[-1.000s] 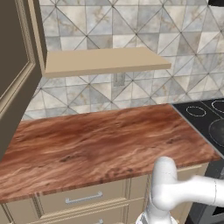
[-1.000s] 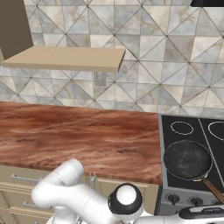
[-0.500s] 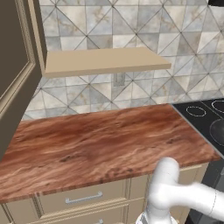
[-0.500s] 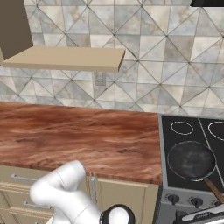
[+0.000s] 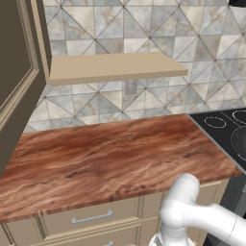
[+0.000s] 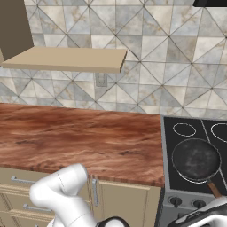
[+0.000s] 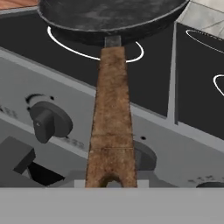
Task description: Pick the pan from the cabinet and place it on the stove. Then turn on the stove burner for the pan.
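Observation:
The pan [image 6: 195,159] lies flat on the stove [image 6: 170,133], over the front left burner ring, its handle pointing to the front right. In the hand view the pan [image 7: 109,15] fills the top, and its long brown handle [image 7: 112,118] runs straight down to my gripper [image 7: 111,183], which is shut on the handle's near end. My fingertips themselves are hidden at the bottom edge. The cabinet [image 5: 19,72] hangs at the far left with its door swung open.
Stove knobs [image 7: 43,123] sit on the grey front panel just below the handle. A beige shelf [image 5: 113,67] juts from the tiled wall above the wooden counter [image 5: 110,158]. Drawers with silver handles [image 5: 91,218] lie under the counter.
The arm's upper links have sunk lower in both base views. The pan has shifted a little to the right and back on its burner ring.

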